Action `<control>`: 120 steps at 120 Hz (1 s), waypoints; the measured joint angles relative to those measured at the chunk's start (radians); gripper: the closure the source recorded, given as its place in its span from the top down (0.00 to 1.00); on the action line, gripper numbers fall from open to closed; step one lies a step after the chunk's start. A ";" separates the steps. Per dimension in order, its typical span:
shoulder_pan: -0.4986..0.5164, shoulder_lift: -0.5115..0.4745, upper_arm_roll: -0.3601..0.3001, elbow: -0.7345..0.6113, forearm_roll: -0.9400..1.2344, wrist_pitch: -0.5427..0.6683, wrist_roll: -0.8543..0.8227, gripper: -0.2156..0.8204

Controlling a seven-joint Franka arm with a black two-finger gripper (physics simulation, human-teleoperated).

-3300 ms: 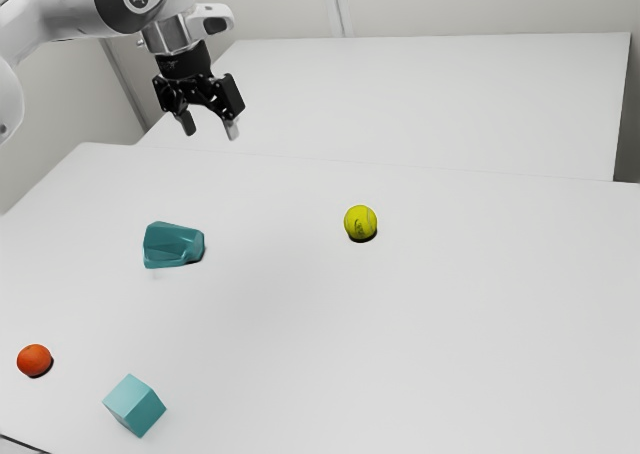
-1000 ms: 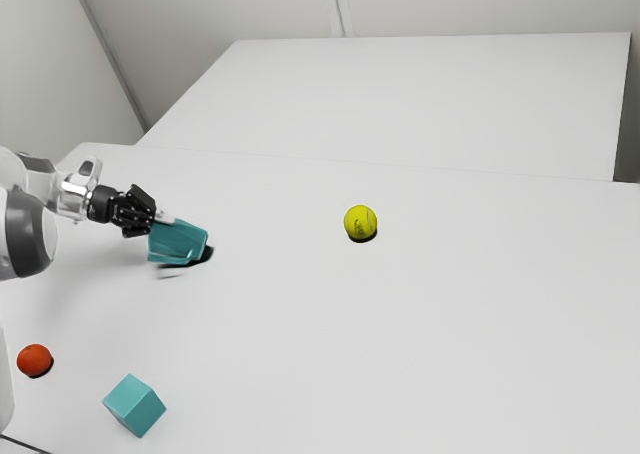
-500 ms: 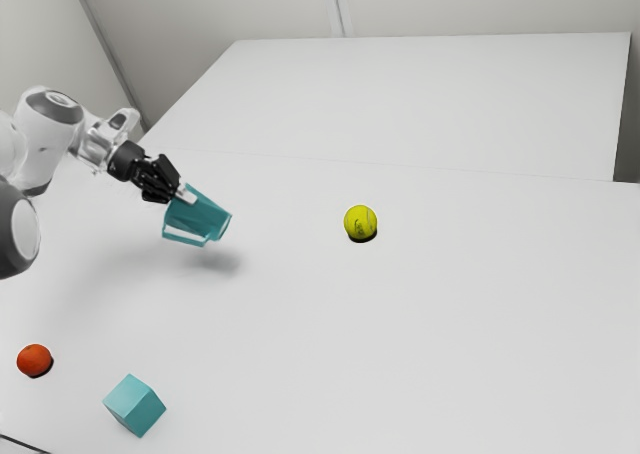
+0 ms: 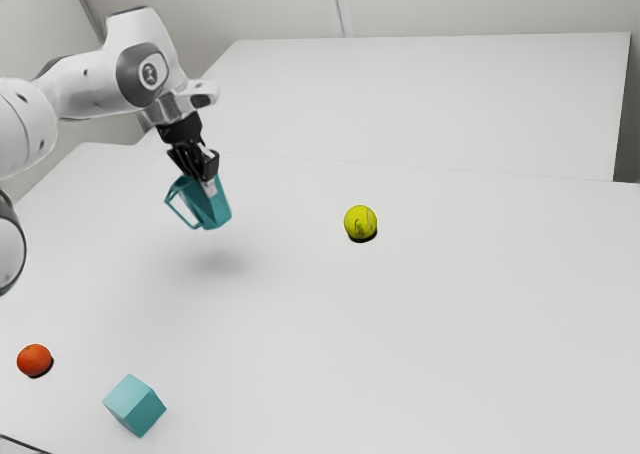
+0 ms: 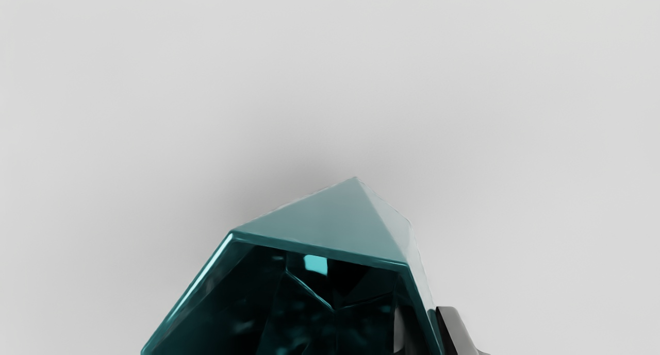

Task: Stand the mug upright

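Robot arm (image 4: 140, 66) comes in from the ext. view's left, upper part of the frame, elbow bent, wrist angled down twd the bench (image 4: 420, 314). At its end, the black 2-finger hand (image 4: 209, 186) is nearly closed, w/ the wall of a teal faceted mug (image 4: 212, 211) pinched btwn its fingertips. Mug's up in the air over the bench, left of centre & a bit above mid-height in the ext. view, w/ a soft shadow (image 4: 218, 263) on the white top below it. It's tilted, mouth up twd the hand, base slanting down twd the ext. view's right; the angular handle (image 4: 180, 205) sticks out twd the ext. view's left.

Wrist view looks down into the mug's open mouth, dark teal inside, w/ a straight-edged, many-sided rim (image 5: 319, 251). One finger (image 5: 403, 332) is inside the mug, the other finger (image 5: 457, 329) outside, the wall caught btwn them, so the grip's on one side of the mug, near the rim.

Other stuff on the bench: yellow tennis ball (image 4: 360, 222) just right of centre, well apart from the mug; small orange fruit (image 4: 35, 360) at lower left, nr the frame's edge; light-teal cube (image 4: 134, 405) at the bottom, left of centre, nr the fruit.
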State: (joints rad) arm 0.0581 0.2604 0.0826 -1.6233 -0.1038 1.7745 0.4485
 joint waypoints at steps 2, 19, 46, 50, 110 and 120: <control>-0.002 -0.003 -0.006 -0.006 0.013 0.009 -0.009 0.04; -0.009 -0.027 -0.035 -0.111 0.074 0.111 -0.082 0.04; -0.014 -0.024 -0.047 -0.223 0.101 0.243 -0.177 0.03; -0.015 -0.020 -0.051 -0.229 0.107 0.254 -0.189 0.03; -0.038 0.031 -0.056 -0.235 0.120 0.308 -0.298 0.48; -0.041 0.002 -0.057 -0.235 0.118 0.303 -0.307 0.58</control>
State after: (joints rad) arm 0.0172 0.2623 0.0253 -1.8581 0.0143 2.0777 0.1415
